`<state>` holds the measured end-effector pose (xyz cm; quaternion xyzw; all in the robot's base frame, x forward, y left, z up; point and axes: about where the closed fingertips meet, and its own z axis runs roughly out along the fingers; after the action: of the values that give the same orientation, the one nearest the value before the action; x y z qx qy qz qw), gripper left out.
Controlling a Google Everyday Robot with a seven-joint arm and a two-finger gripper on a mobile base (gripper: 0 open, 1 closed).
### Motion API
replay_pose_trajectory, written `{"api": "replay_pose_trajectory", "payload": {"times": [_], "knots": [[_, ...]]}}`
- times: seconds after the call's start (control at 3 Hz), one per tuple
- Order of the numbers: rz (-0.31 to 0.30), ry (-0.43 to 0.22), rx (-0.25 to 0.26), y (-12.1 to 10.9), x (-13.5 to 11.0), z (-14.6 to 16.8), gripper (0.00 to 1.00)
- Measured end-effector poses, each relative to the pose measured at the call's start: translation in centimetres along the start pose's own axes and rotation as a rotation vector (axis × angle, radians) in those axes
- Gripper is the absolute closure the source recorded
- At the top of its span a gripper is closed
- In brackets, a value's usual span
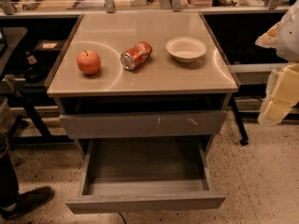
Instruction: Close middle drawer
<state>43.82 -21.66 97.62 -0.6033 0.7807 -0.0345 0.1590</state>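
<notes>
While the middle drawer (145, 202) stands pulled out beneath the worktop (140, 80), my gripper (280, 94) hangs at the right edge, well apart; its grip I cannot tell.

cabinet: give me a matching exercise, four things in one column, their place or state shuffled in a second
1 apple
2 can
3 bowl
4 middle drawer

a pulled out wide
b lying on its side, centre of the cabinet top
c right part of the top
d left part of the top

Pairs: 1-d, 2-b, 3-c, 4-a

The tool is at the view's right edge, apart from the middle drawer.
</notes>
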Motion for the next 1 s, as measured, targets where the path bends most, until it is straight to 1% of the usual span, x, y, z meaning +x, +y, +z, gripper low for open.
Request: {"api": "replay_pose_trajectory", "payload": {"times": [0.33, 0.67, 1.0], "knots": [[0.0, 0.0, 0.0, 0.0, 0.0, 0.0, 0.0], [0.0, 0.0, 0.0, 0.0, 0.0, 0.0, 0.18], [0.0, 0.0, 0.0, 0.0, 0.0, 0.0, 0.41]]}}
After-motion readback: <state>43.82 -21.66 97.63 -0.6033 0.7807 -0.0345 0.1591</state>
